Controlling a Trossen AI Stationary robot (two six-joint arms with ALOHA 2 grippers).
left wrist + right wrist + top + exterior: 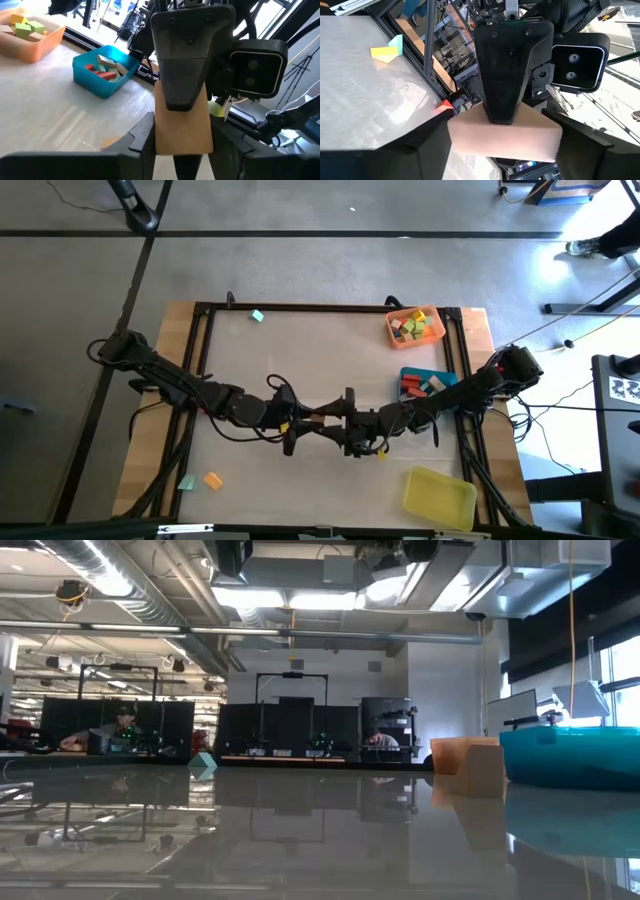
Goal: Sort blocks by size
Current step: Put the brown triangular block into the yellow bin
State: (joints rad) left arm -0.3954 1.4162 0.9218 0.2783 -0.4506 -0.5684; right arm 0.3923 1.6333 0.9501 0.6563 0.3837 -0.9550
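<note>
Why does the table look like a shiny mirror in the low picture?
Low view: the camera looks level along the table, so the ceiling lights and blue tray reflect in it; high view: from straight above, the table looks pale, without glare; left wrist view: only faint bright streaks on it.

Yellow tray (440,497) whole in high view

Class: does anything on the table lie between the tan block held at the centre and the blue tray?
Another tan block does. It stands on the table between the held block and the blue tray; the right arm spans the gap.
</note>
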